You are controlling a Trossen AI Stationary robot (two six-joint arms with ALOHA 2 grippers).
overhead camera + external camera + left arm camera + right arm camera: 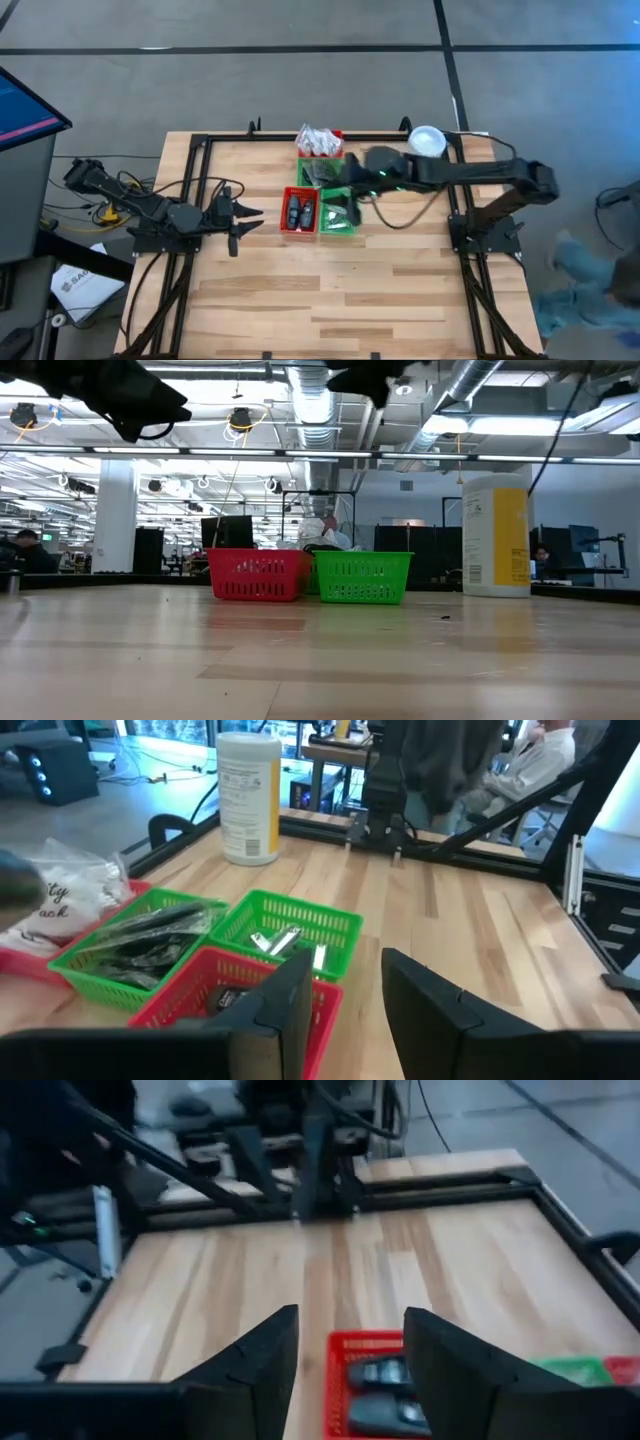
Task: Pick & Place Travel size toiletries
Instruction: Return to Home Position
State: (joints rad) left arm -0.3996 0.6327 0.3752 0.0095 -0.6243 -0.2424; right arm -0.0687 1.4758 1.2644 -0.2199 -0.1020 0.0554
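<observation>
The travel toiletries lie sorted in four small bins clustered mid-table [250, 290]: white crinkly packs [318, 140] are heaped in the far red bin [25, 965], and dark slim items [140, 945] fill the far green bin [95, 975]. Silvery clippers [275, 940] lie in the near green bin [300, 907], and dark grey bottles [385, 1375] lie side by side in the near red bin [335, 1380]. The right gripper [352, 1320] hangs above the right side of this cluster, reaching in from the right edge of the table. Its fingers are spread apart with nothing between them, and the near red bin shows just beyond their tips. The left gripper [348, 965] waits to the left of the bins, clear of them and pointing their way, with its fingers likewise spread and empty. A tall yellow canister [497, 535] (white lid on) stands upright to the far right of the bins, apart from them.
</observation>
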